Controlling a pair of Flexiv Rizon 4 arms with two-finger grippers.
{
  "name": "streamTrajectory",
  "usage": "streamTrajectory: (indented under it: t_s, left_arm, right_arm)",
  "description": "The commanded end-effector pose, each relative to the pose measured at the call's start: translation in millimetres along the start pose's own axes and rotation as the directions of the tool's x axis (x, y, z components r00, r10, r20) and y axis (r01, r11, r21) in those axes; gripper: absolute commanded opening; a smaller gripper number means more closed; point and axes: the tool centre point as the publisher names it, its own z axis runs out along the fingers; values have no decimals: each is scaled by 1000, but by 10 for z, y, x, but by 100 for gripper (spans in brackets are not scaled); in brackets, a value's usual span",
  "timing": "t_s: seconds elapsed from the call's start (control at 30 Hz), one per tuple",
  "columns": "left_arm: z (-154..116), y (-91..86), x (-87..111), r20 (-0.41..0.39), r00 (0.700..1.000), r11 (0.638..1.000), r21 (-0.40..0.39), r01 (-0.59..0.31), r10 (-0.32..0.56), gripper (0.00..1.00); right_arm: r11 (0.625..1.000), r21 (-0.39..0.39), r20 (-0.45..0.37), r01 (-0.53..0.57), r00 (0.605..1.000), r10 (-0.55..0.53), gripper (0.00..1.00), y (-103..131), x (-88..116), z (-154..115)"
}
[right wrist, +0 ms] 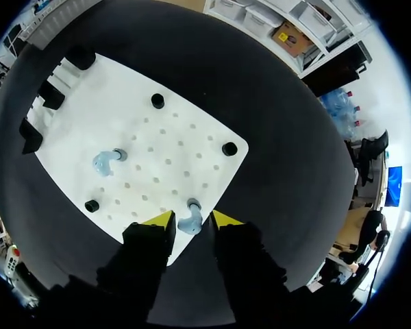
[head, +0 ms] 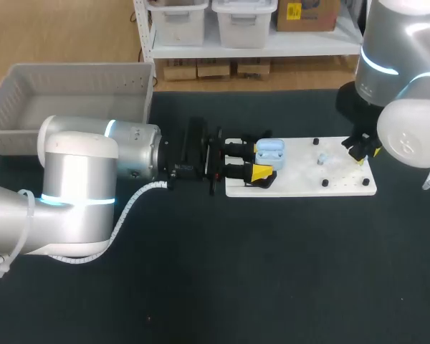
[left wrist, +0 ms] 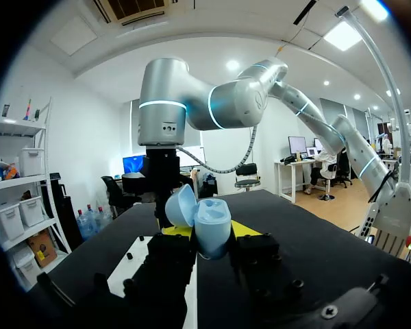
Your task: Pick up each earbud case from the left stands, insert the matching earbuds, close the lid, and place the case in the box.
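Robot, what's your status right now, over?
Left fingers shut on open earbud case. Right fingers open, straddling one earbud on board. Nothing seen in the way.

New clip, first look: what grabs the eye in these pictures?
An open light-blue earbud case stands out, lid up, clamped in the jaws of the left gripper at the left end of the white board. At the board's other end the right gripper hangs with open jaws either side of a small blue earbud. A second earbud lies further along the board.
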Motion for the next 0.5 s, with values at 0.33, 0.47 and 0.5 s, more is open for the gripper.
streamTrajectory:
  t_s: [0.33,0.47,0.5]
  left_arm:
    - [2,-19,6,2,1000,1000,-7,-3,3,0]
    - [2,-19,6,2,1000,1000,-7,-3,3,0]
    - [2,-19,6,2,1000,1000,-7,-3,3,0]
  right_arm:
    - [1000,9,3,1,1000,-1,0,7,30,-5]
    - [1000,19,9,6,1000,-6,0,20,72,-87]
    - [1000,23,11,6,1000,-7,0,27,90,-125]
